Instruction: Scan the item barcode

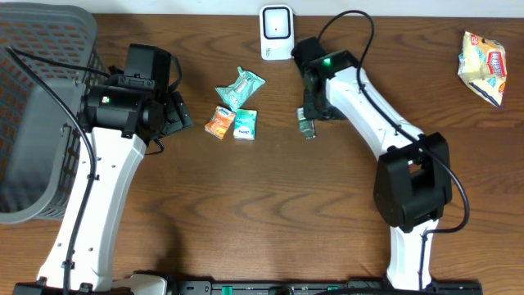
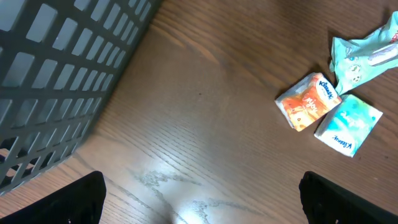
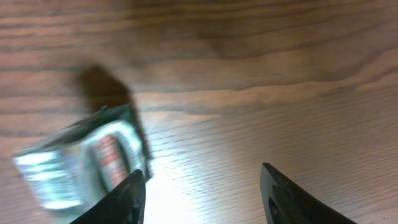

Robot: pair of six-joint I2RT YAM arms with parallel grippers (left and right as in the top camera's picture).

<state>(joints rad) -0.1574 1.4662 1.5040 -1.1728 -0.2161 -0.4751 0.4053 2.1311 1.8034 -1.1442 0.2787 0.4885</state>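
Note:
A small silvery-green packet (image 1: 307, 126) lies on the wooden table below the white barcode scanner (image 1: 277, 33). In the right wrist view the packet (image 3: 81, 168) is blurred and sits just outside the left finger (image 3: 127, 199). My right gripper (image 3: 200, 171) hangs over it, open, with only bare wood between the fingers. My left gripper (image 2: 202, 180) is wide open over bare table, holding nothing. To its upper right lie an orange tissue pack (image 2: 309, 101), a teal tissue pack (image 2: 348, 124) and a teal wrapper (image 2: 360, 59).
A grey plastic basket (image 1: 37, 123) fills the left edge, close behind the left arm. A yellow snack bag (image 1: 483, 65) lies at the far right. The three small packs (image 1: 233, 123) sit between the two arms.

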